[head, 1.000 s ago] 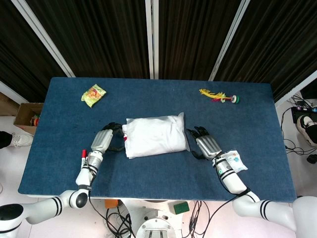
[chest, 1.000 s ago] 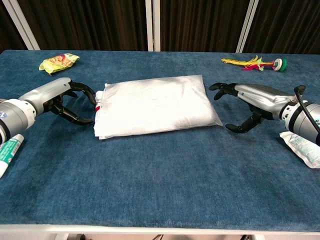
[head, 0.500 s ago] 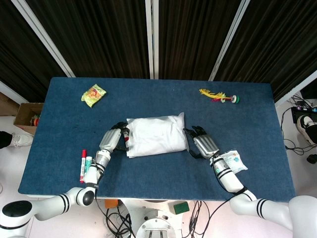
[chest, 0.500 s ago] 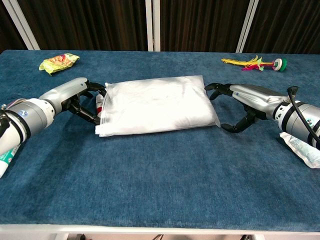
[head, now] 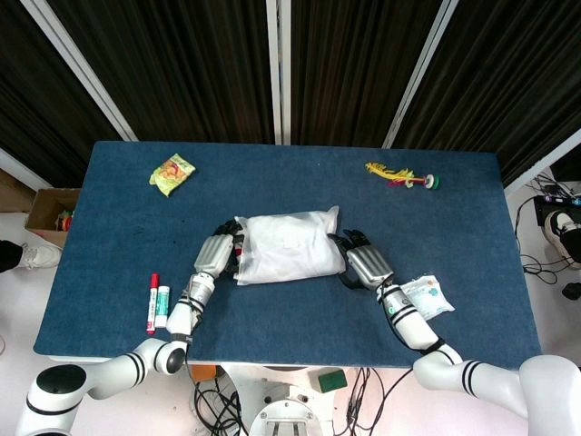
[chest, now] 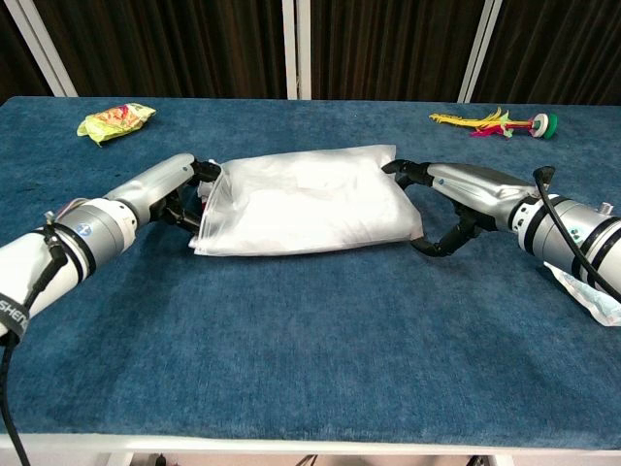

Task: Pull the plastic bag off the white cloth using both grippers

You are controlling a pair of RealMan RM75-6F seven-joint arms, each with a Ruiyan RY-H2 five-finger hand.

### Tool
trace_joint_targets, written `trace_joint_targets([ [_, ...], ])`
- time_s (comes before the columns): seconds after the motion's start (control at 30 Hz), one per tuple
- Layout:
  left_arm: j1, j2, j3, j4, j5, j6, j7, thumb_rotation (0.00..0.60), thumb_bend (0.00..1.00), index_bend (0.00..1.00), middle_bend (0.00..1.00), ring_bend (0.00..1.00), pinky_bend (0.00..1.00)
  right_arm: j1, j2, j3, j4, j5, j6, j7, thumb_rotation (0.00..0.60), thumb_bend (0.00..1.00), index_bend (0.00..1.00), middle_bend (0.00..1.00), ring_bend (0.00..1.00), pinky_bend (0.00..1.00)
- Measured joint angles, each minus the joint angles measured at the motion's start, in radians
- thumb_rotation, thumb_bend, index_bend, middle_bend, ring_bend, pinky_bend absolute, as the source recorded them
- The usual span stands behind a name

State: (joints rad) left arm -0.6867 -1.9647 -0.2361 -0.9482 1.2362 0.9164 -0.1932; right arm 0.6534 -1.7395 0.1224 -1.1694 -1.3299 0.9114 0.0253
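The white cloth point(head: 289, 245) point(chest: 306, 199) lies folded inside a clear plastic bag point(head: 322, 221) point(chest: 374, 158) at the middle of the blue table point(head: 290, 313). My left hand point(head: 216, 255) point(chest: 177, 184) is at the bag's left end, with its fingers curled over the edge there. At the bag's right end my right hand point(head: 363, 264) point(chest: 456, 194) has fingers touching the far corner and the thumb at the near corner, spread wide around it. The bag looks bunched between the two hands.
A yellow-green snack packet point(head: 172, 173) point(chest: 114, 120) lies at the far left and a feathered shuttlecock point(head: 399, 176) point(chest: 495, 123) at the far right. Two markers point(head: 156, 305) lie near the front left. A white packet point(head: 425, 295) point(chest: 587, 291) sits beside my right forearm.
Both hands have moved inward to the bag's ends. The left hand's fingers now wrap the left edge, the right hand now touches the right end, and the bag is pushed narrower.
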Motion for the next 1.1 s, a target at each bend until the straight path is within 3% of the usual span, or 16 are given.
trace_joint_targets([
  [0.13,0.004,-0.023,0.007,0.038,0.039,0.056,-0.037,0.600,0.53,0.74,0.32,0.08,0.12,-0.009,0.017,-0.005,-0.009,-0.001,0.009,-0.005,0.600,0.33,0.07,0.18,0.00,0.00],
  [0.27,0.028,-0.020,0.025,0.038,0.064,0.098,-0.056,0.600,0.54,0.76,0.34,0.09,0.12,-0.027,0.059,-0.007,-0.039,0.008,0.021,-0.024,0.600,0.33,0.07,0.19,0.00,0.00],
  [0.73,0.096,0.057,0.060,-0.157,0.073,0.159,0.030,0.600,0.53,0.77,0.34,0.09,0.12,-0.034,0.189,0.033,-0.229,0.184,-0.010,-0.212,0.600,0.26,0.09,0.22,0.00,0.01],
  [0.87,0.097,0.061,0.053,-0.168,0.067,0.159,0.047,0.600,0.53,0.77,0.33,0.09,0.12,0.029,0.204,0.088,-0.204,0.227,-0.063,-0.241,0.600,0.28,0.10,0.22,0.00,0.01],
  [1.1,0.100,0.066,0.051,-0.174,0.066,0.161,0.058,0.600,0.53,0.76,0.33,0.09,0.12,0.190,0.172,0.122,-0.049,0.235,-0.174,-0.356,0.600,0.29,0.13,0.18,0.00,0.01],
])
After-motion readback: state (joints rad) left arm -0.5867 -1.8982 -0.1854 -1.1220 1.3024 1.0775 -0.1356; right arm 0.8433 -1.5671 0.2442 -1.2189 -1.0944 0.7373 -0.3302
